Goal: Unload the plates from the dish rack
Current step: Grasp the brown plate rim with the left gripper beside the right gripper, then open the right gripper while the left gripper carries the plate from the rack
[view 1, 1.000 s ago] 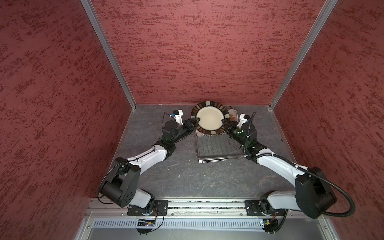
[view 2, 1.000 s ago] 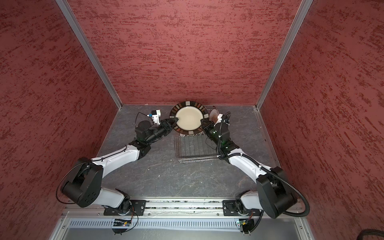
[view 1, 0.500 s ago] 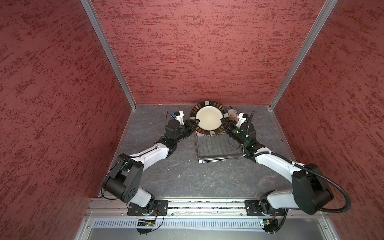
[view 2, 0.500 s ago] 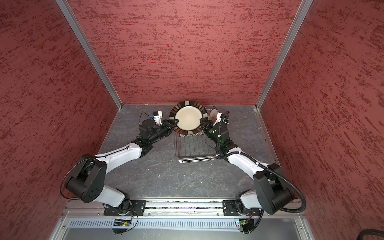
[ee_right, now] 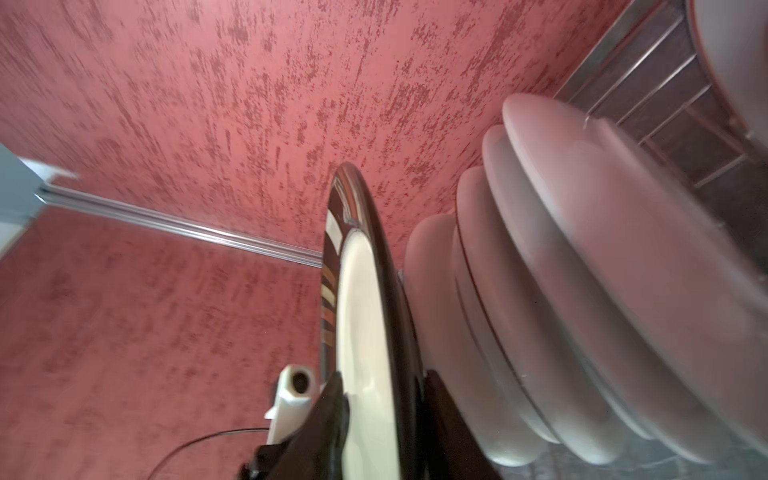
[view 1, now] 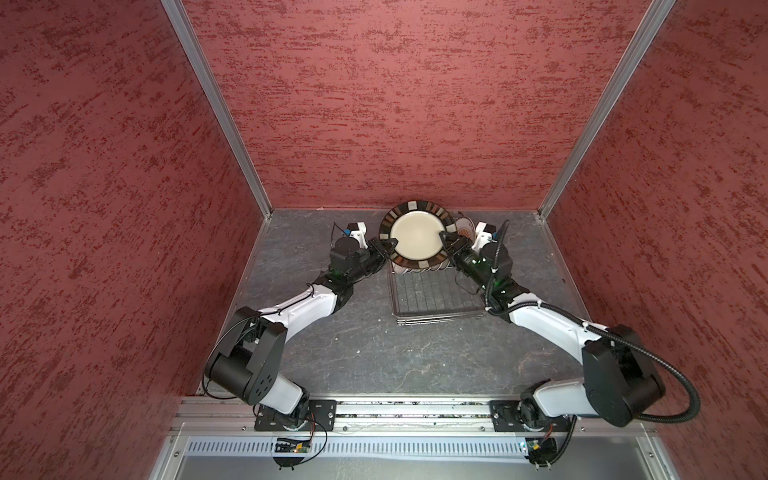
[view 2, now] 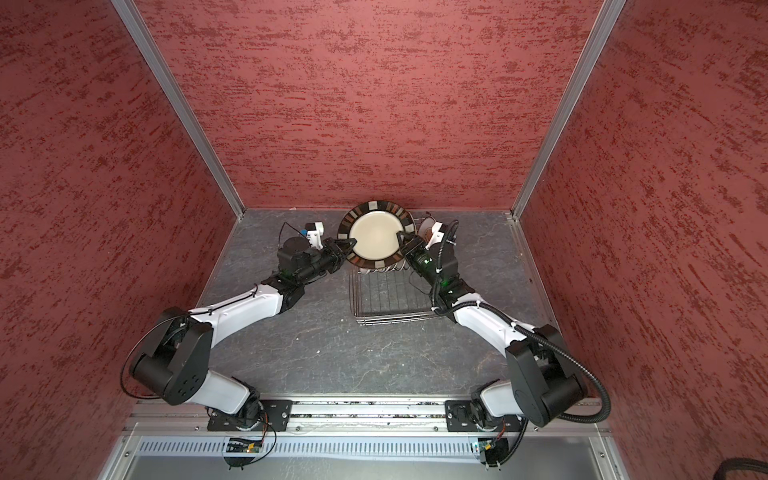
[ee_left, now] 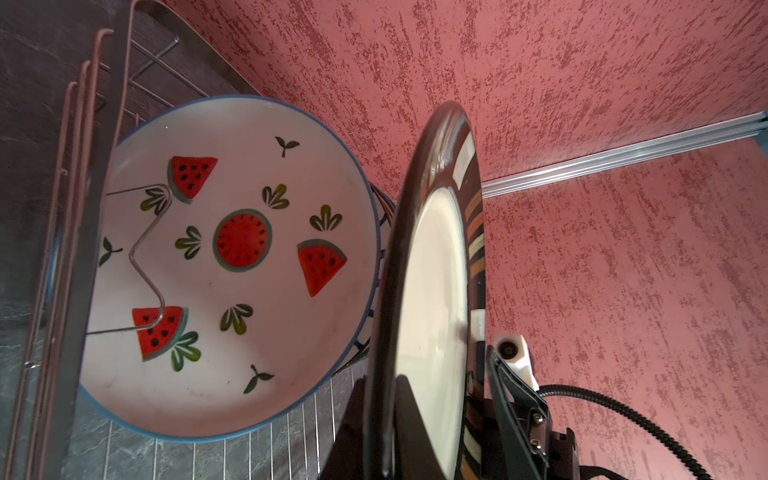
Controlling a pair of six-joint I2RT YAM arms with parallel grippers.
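Red-walled cell, both arms stretched to dark-rimmed plate [view 1: 417,237] above dish rack [view 1: 432,296], left fingers [view 1: 383,245] pinching rim, right fingers [view 1: 447,240] grip unclear

You can see the dark-rimmed plate [view 1: 417,237] wears a glossy glaze, and the dish rack [view 1: 436,299] is shiny metal wire. Your worktop [view 1: 374,353] looks matt and stone-veined; the walls [view 1: 395,104] look rough.

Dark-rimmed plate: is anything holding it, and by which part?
The left end effector is shut on the dark-rimmed plate at the rim on its own side. The right end effector straddles the opposite rim; whether it grips cannot be told.
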